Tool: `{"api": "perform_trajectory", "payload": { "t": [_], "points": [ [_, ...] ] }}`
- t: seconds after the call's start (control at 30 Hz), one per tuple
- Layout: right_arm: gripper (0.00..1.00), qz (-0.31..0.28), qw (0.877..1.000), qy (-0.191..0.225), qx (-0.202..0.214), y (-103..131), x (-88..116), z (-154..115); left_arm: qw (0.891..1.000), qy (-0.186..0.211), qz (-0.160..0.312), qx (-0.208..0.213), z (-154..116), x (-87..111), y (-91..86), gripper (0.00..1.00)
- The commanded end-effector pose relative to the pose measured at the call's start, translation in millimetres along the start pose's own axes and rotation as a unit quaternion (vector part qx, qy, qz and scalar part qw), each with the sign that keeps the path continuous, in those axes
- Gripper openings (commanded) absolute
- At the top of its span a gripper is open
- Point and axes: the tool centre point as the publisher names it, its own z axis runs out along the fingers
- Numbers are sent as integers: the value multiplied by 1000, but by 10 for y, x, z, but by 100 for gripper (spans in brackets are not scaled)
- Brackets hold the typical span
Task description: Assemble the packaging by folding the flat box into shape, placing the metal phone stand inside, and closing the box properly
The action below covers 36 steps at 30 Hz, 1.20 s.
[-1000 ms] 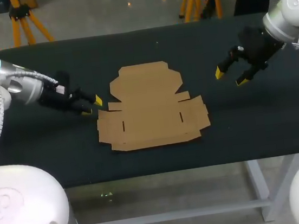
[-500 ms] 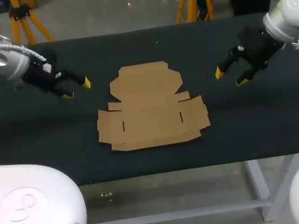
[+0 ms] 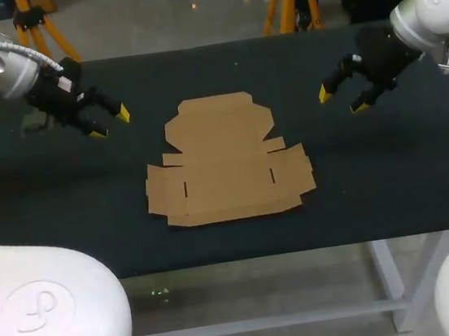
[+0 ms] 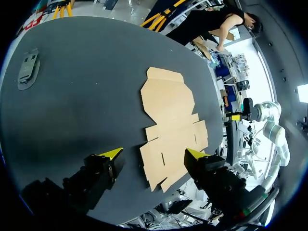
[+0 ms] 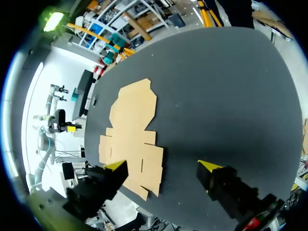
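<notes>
You are hovering both arms over the table, left gripper and right gripper each showing fingers spread and empty; the flat box is lying unfolded between them, ahead of both and about equally near, its lid flap pointing toward the far edge.

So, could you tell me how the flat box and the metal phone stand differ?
The flat box is tan cardboard; the phone stand is grey metal. The box is much larger than the stand. The box lies centrally, the stand near an edge of the table. Both rest on it, untouched.
</notes>
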Motion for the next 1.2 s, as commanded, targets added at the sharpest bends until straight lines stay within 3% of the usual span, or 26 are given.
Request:
{"api": "perform_trajectory", "payload": {
  "t": [0.03, 0.07, 0.13, 0.17, 0.2, 0.43, 0.5, 1.07, 1.2],
  "points": [
    [100, -2, 1000, -4, 0, 116, 42, 72, 1000, -9, -1, -2, -6, 80, 51, 0],
    [93, -1, 1000, -5, -4, 144, 45, 89, 1000, -10, 0, -2, 8, 93, 68, 0],
    [44, -2, 1000, -3, -6, 194, 51, 127, 1000, -11, 6, -9, 44, 115, 104, 0],
    [26, -1, 1000, -3, -8, 225, 49, 148, 1000, -11, 6, -10, 67, 120, 117, 0],
    [2, 0, 1000, -4, -9, 245, 49, 163, 1000, -13, 6, -12, 86, 124, 125, 0],
    [0, -10, 1000, -1, -17, 277, 102, 299, 1000, -16, -4, -21, 228, 133, 136, 0],
    [0, -9, 1000, 0, -17, 265, 107, 320, 1000, 11, -4, -15, 264, 137, 121, 0],
    [0, -9, 1000, 0, -17, 265, 107, 320, 1000, 11, -4, -15, 264, 137, 121, 0],
    [0, -32, 999, -3, -11, 294, 166, 457, 1000, 2, 13, -21, 342, 192, 97, 0]
  ]
}}
